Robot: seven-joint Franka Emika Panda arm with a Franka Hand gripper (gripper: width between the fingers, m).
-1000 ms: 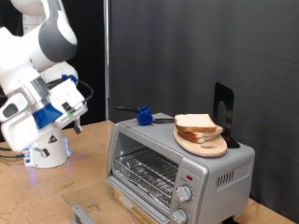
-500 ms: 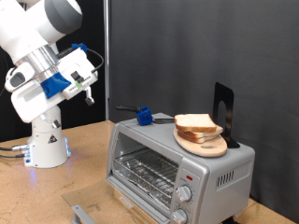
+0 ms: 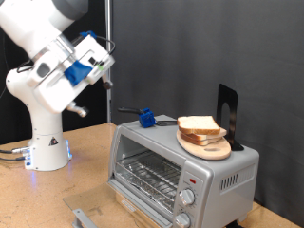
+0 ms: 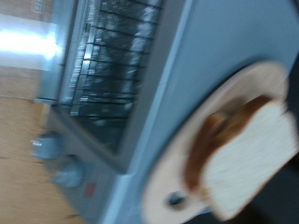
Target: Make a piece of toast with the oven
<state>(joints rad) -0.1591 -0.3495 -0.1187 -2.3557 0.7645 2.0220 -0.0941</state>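
Exterior view: my gripper (image 3: 104, 65) hangs high at the exterior view's left, well apart from the oven (image 3: 180, 168); whether its fingers are parted or closed, I cannot tell. The piece of toast (image 3: 199, 123) is a pale white slice with a light-brown crust, lying on top of a second slice (image 3: 204, 136) on a round wooden plate (image 3: 206, 149) that sits on the oven's roof. Two slices, one plate. The oven's door (image 3: 95, 210) hangs open, showing a wire rack (image 3: 147, 177). Two knobs (image 3: 188, 198) sit on its front panel. A blue object (image 3: 146, 118) rests on the roof too.
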